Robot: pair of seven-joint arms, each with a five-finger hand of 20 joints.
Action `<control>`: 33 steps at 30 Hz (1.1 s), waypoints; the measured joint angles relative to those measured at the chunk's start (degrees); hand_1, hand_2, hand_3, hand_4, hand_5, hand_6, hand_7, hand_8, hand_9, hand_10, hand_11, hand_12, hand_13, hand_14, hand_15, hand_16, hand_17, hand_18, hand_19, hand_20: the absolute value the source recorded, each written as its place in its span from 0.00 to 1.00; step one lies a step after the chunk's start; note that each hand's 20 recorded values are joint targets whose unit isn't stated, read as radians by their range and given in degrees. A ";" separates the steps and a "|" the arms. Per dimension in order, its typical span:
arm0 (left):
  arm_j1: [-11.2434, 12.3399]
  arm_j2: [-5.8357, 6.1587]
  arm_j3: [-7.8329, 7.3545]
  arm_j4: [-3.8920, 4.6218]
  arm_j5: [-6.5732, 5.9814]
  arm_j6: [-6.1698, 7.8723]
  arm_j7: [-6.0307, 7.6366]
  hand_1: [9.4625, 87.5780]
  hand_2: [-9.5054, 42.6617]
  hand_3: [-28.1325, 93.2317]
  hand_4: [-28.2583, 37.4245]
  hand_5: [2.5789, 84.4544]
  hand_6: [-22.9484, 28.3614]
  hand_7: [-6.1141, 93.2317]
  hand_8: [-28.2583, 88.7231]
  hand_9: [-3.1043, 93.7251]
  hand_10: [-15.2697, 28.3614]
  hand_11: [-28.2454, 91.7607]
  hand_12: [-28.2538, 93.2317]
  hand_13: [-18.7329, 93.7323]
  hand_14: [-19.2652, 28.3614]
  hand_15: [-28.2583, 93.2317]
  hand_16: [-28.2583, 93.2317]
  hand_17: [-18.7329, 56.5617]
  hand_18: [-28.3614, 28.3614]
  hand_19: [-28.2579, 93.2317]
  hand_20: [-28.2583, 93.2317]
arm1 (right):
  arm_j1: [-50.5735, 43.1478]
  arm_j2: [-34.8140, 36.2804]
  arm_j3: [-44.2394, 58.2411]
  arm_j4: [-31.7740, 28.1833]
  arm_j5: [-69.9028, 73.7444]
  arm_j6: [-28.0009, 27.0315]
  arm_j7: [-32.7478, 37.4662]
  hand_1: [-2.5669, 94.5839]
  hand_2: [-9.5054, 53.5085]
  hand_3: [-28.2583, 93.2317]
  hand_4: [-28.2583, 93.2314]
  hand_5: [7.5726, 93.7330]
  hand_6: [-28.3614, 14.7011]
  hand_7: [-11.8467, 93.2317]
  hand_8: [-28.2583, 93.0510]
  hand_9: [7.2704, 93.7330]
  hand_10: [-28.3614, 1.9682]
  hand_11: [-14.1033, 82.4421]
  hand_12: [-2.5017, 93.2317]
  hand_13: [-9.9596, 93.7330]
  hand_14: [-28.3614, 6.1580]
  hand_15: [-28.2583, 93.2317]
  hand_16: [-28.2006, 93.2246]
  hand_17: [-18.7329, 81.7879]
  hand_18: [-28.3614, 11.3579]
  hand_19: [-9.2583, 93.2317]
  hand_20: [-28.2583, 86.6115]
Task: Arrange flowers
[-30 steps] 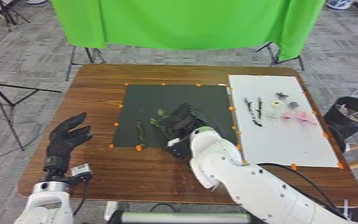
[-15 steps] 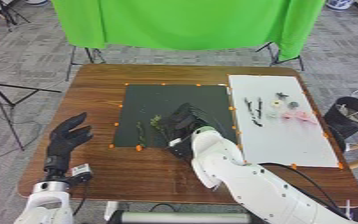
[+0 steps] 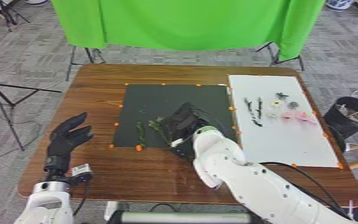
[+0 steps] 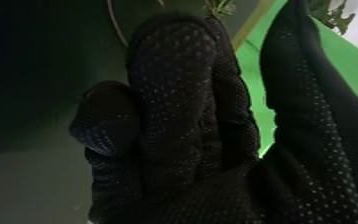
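My right hand is low over the dark board, right of a leafy green stem. A thinner green stem lies farther left on the board. In the right wrist view, the right hand has its thumb apart from relaxed fingers, and a bit of greenery shows beyond the fingertips. The leafy stem's lower end is hidden by the glove. My left hand stays open over the wood, left of the board.
On the white board to the right lie dark twigs, pink flowers and small pale and grey blooms. A black bin stands off the right table edge. A green cloth hangs behind.
The leafy stem's upper sprigs beside the right hand have dropped slightly and look less spread. The right hand has shifted only a little; the left hand has kept still.
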 measured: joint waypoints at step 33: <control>0.01 -0.68 -0.69 -0.01 0.54 -1.43 -0.73 0.54 0.00 0.78 0.31 0.47 0.45 0.30 0.14 0.35 0.57 0.42 0.32 0.49 0.68 0.46 0.23 0.47 0.73 0.47 0.47 | -5.01 9.63 18.15 -8.42 -9.01 -9.19 -2.17 0.36 0.00 0.73 0.14 0.67 0.56 0.25 0.19 0.77 0.36 0.31 0.22 0.98 0.61 0.50 0.45 0.88 0.51 0.80 0.51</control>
